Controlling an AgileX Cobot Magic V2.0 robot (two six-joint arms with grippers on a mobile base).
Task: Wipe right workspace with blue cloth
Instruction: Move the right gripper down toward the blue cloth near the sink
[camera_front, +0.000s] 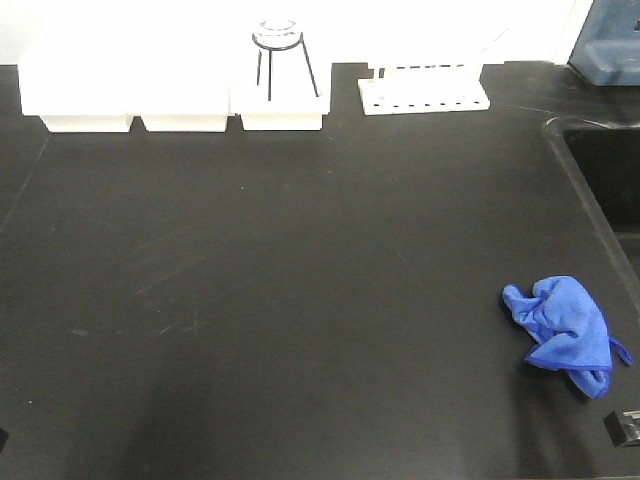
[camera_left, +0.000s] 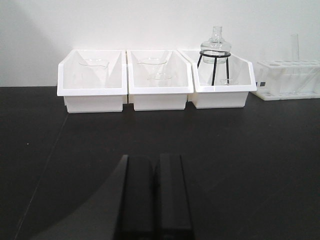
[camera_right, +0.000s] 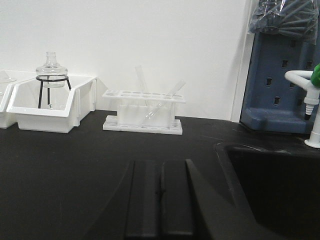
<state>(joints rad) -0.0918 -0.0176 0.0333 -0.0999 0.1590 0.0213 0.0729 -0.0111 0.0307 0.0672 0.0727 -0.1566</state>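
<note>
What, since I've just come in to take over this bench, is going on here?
Nothing is being handled right now. The blue cloth lies crumpled on the black benchtop, close to the sink, and neither arm is touching it. The left gripper and the right gripper are both shut and empty, held over the benchtop and pointing toward the back wall. Wiping has not started.

The left gripper shows in its own wrist view as two black fingers pressed side by side, with only a thin seam between them. They reach straight forward from the bottom edge and sit level. The right gripper has the same pose: its fingers are flush together, parallel and pointing ahead, with nothing between them.
</note>
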